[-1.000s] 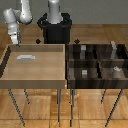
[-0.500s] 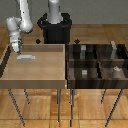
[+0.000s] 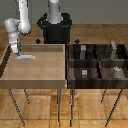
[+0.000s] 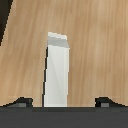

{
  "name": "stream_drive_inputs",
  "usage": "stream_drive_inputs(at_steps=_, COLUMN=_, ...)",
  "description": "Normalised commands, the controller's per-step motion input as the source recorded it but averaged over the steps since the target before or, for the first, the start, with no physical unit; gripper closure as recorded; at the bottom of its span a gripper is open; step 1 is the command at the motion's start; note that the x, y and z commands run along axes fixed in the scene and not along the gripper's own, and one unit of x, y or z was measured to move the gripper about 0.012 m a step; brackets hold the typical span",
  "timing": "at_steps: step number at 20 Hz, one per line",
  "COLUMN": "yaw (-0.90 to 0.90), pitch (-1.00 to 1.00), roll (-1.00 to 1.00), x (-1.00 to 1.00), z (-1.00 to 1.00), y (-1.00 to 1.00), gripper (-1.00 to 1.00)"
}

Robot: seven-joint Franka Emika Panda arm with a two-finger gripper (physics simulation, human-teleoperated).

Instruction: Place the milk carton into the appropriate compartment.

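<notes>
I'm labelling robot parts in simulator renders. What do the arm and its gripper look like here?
The arm is white, built of rounded, tube-like segments with bulky joints, rising from a black blocky pedestal. No cables or markings are discernible. The gripper is a darker grey stub in the exterior view; the wrist view shows only two dark fingertips.

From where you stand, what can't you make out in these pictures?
- Pincer: wrist view shows only two dark fingertips at the frame edge; it is open. In the exterior view the arm hides it.
- Carton: its lower end is cut off by the pincer body.
- Grey shapes in the dark cells: too small to identify.
</notes>
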Motion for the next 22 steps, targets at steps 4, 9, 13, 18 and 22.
stream_drive_inputs(at_steps=4, yaw=0.0, pitch=0.0, roll=0.0, x=0.0, z=0.0, y=0.25, gripper=-1.0)
stream_drive_inputs(at_steps=9, yaw=0.0, pitch=0.0, roll=0.0, x=0.0, z=0.0, y=0.0, gripper=-1.0)
stream_drive_inputs(at_steps=13, yaw=0.0, pitch=0.0, roll=0.0, x=-0.25, z=0.0, y=0.0, gripper=-1.0)
stream_drive_inputs(at_steps=18, yaw=0.0, pitch=0.0, roll=0.0, x=0.0, z=-0.4, y=0.0, gripper=-1.0)
stream_drive_inputs(at_steps=22, yaw=0.0, pitch=0.0, roll=0.0, x=0.0, z=-0.25, y=0.0, gripper=-1.0)
